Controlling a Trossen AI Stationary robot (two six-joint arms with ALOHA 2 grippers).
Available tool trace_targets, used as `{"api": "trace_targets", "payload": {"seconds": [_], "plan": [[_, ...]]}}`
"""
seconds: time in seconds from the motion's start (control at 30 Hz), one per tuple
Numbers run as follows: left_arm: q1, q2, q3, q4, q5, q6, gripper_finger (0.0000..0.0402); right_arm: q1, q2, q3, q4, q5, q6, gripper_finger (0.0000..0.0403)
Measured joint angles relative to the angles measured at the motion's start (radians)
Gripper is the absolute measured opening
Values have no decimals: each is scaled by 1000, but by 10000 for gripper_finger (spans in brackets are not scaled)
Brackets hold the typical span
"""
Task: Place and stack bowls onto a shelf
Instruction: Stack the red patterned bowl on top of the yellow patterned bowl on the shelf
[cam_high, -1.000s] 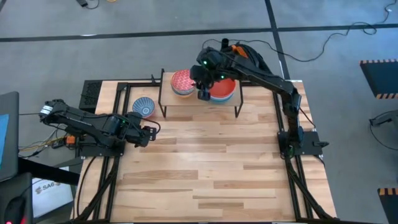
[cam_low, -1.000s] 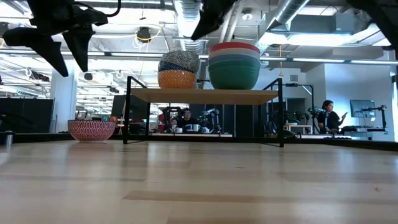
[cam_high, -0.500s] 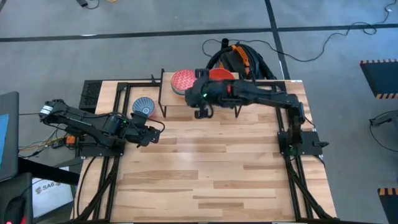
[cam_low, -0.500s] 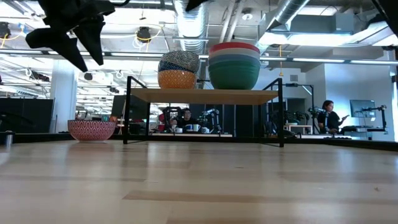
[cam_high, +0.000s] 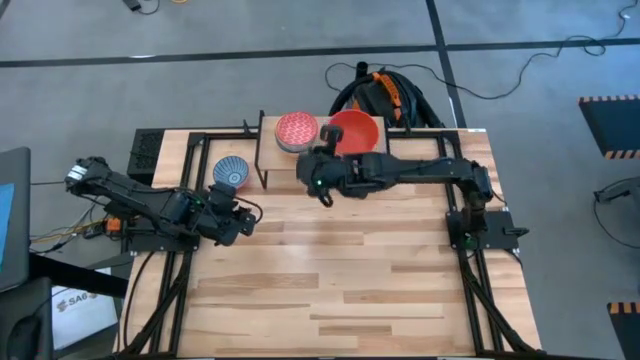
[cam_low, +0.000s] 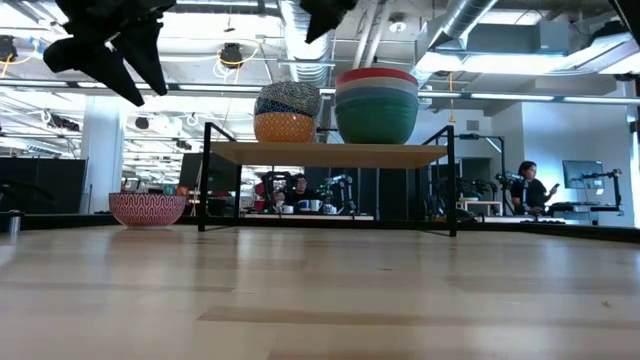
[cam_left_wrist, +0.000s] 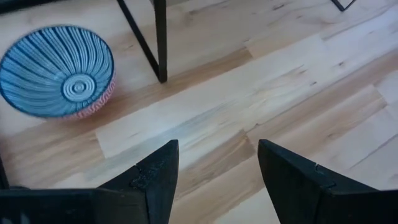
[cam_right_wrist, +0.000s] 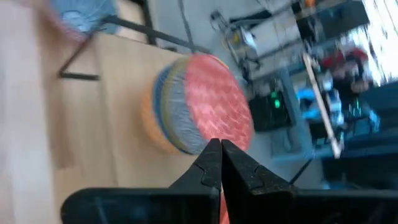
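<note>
shelf (cam_high: 320, 165) holds two bowl stacks; blue-striped bowl (cam_high: 231, 172) still on the desk (cam_high: 330, 270). left hand (cam_high: 240, 222) nearby, fingers apart, empty; right hand (cam_high: 322, 188) closed, empty.

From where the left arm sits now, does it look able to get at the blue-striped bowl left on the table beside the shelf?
Probably yes. The left gripper is open and faces the blue-striped bowl, with bare tabletop between them. The shelf leg stands beside the bowl, not across the path, and the right gripper is off in front of the shelf.
</note>
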Motion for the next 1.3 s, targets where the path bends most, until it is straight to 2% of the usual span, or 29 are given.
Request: {"api": "trace_targets", "payload": {"seconds": [0.17,0.27,0.7,1.03,1.3], "plan": [[0,0,0,-2,-5,40,203,-11,7,-74,196,-11,-97,18],[0,0,0,-6,-4,44,203,-34,10,-100,267,-7,-100,19],[0,0,0,-16,-9,44,203,-94,8,-106,214,-49,60,20],[0,0,0,-16,-15,41,203,-100,66,-105,219,-91,49,20],[0,0,0,-16,-15,23,203,-100,64,-106,230,-116,36,20]]}}
